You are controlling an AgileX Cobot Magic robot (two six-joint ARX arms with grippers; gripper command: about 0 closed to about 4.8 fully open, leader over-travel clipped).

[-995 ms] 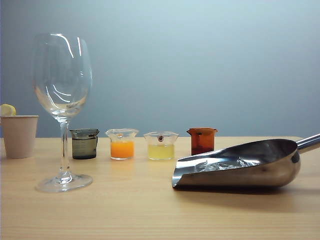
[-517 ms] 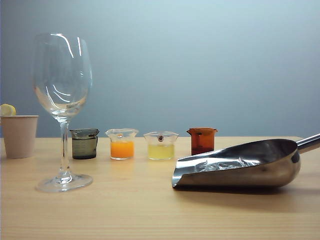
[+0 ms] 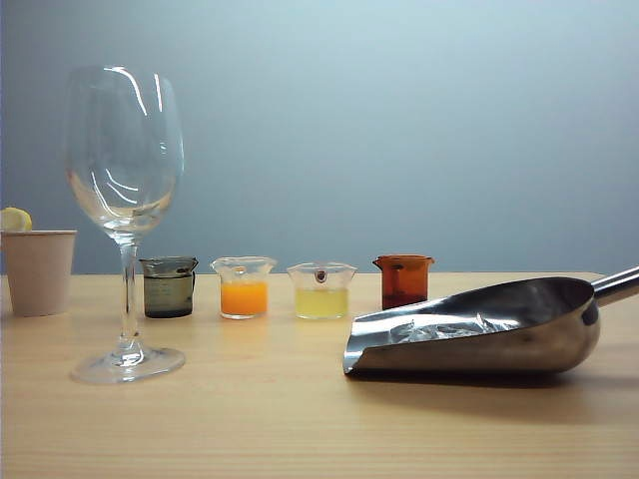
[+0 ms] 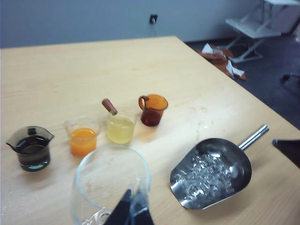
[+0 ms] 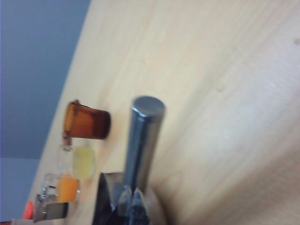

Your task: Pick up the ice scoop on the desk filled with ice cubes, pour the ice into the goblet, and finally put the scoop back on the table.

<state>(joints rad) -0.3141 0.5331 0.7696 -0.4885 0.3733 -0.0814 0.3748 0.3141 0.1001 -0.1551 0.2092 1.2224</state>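
Exterior view: the ice scoop (image 3: 479, 334) lies open side up on the desk (image 3: 260, 419), mouth toward the goblet (image 3: 124, 220), ice cubes (image 3: 454, 327) glinting in the trough, and no arm shows. Behind stand four small beakers – dark (image 3: 168, 286), orange (image 3: 244, 287), yellow (image 3: 320, 290), amber (image 3: 403, 280) – and a paper cup (image 3: 38, 270) at far left.

Left wrist view: the left gripper (image 4: 130, 212) hangs right over the goblet's rim (image 4: 112, 180); only dark tips show, and they are closed.

Right wrist view: the right gripper (image 5: 132, 202) sits just behind the scoop's rod handle (image 5: 143, 140), fingers together – not around the handle.
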